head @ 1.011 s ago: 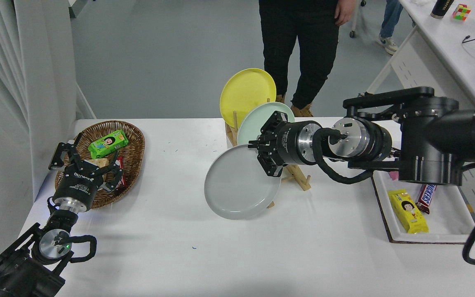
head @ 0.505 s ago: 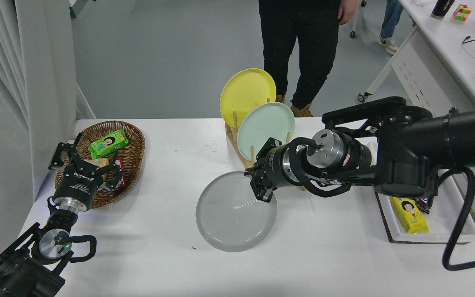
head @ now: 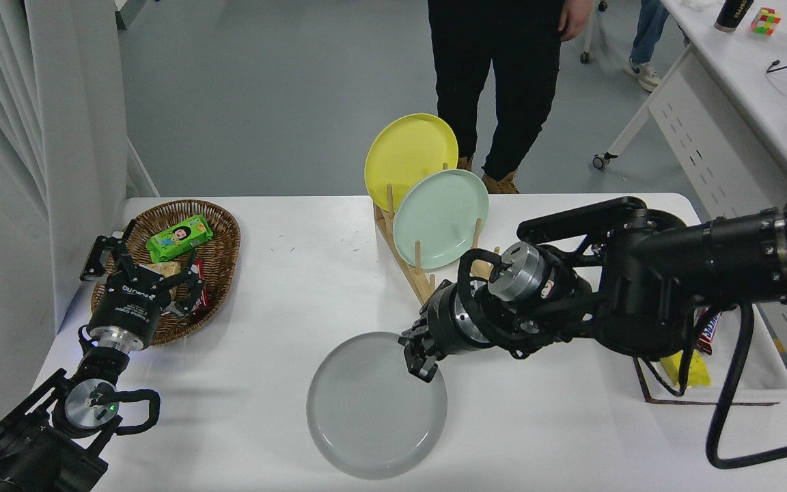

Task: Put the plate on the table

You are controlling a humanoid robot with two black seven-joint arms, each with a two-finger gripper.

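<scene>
Lowered and drawn nearer since the earlier frame, grey plate (head: 373, 410) now lies almost flat over the table (head: 264, 342), right gripper (head: 419, 357) clamped on its far rim; left gripper (head: 135, 273), fingers spread, parked beside the basket (head: 219, 236)

the plate (head: 373, 410) is held above the table (head: 284, 301), before the rack (head: 407, 270), right of the basket (head: 219, 263).

Three plates: a grey plate (head: 373, 410) just under the right gripper (head: 417, 361), and a green plate (head: 440, 219) and a yellow plate (head: 407, 154) in one wooden rack (head: 404, 263) beyond it. One wicker basket (head: 219, 256) sits far to its left, one white tray (head: 735, 379) to its right. Two grippers, counting the left gripper (head: 137, 270).
</scene>
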